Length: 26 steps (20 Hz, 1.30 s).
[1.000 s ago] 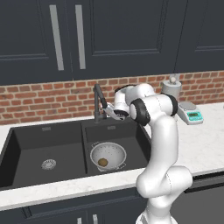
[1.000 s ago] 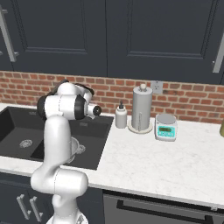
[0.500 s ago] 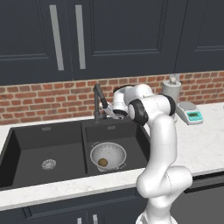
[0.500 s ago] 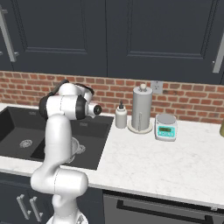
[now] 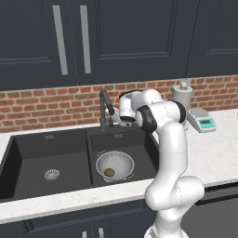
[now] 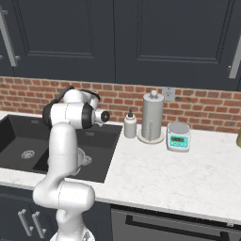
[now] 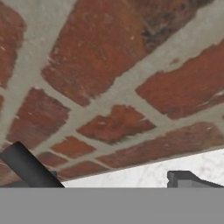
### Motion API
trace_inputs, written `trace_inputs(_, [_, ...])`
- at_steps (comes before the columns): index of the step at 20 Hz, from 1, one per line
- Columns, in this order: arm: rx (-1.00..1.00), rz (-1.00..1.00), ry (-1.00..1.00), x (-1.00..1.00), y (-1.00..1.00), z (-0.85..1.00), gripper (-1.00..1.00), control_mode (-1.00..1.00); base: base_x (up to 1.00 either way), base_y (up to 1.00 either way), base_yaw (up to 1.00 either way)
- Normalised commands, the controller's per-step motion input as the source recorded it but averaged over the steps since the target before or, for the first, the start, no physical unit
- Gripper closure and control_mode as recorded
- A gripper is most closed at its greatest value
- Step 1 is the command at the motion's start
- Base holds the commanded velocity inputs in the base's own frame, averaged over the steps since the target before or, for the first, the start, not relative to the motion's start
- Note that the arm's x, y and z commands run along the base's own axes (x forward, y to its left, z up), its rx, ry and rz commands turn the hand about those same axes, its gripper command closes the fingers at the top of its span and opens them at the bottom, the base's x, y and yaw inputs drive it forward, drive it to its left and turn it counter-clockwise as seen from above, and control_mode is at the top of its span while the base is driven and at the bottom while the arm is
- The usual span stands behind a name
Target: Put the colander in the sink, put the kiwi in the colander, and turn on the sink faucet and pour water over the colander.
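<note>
The silvery colander (image 5: 122, 162) sits in the right basin of the black sink (image 5: 28, 158), with the brown kiwi (image 5: 109, 172) inside it. The dark sink faucet (image 5: 102, 104) stands behind the divider between the basins. My gripper (image 5: 113, 117) is open and held level, right beside the faucet's base on its right side, well above the colander. In the hand view a dark slanted bar of the faucet (image 7: 26, 168) crosses the lower left, one grey fingertip (image 7: 181, 178) shows at the lower right, and the brick wall is close ahead. No water is running.
A white soap dispenser (image 6: 130, 126), a tall paper-towel holder (image 6: 152, 115) and a small kitchen scale (image 6: 179, 136) stand on the marble counter right of the sink. The brick backsplash is just behind the faucet. Dark cabinets hang overhead.
The hand has edged slightly left and down toward the faucet. The jaws stay open. Colander and kiwi have not moved.
</note>
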Motion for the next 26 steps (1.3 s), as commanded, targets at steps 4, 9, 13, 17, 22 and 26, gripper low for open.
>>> trace_inputs(4, [0.0, 0.0, 0.01, 0.0, -0.21, -0.11, -1.0, -1.0, 0.0, 0.0, 0.0])
trace_inputs(9, [0.0, 0.0, 0.0, 0.01, -0.13, -0.14, -1.0, -1.0, 0.0, 0.0, 0.0])
trace_inputs(13, [0.0, 0.0, 0.0, 0.04, -0.02, -0.15, -1.0, -1.0, 0.0, 0.0, 0.0])
trace_inputs(17, [0.0, -0.01, 0.0, 0.06, -0.08, -0.16, -1.0, -1.0, 0.0, 0.0, 0.0])
trace_inputs(22, [0.0, -0.03, 0.0, 0.07, -0.16, -0.12, 1.0, -1.0, 0.0, 0.0, 0.0])
trace_inputs(26, [0.0, -0.05, 0.0, 0.11, -0.38, -0.12, 1.0, -1.0, 0.0, 0.0, 0.0])
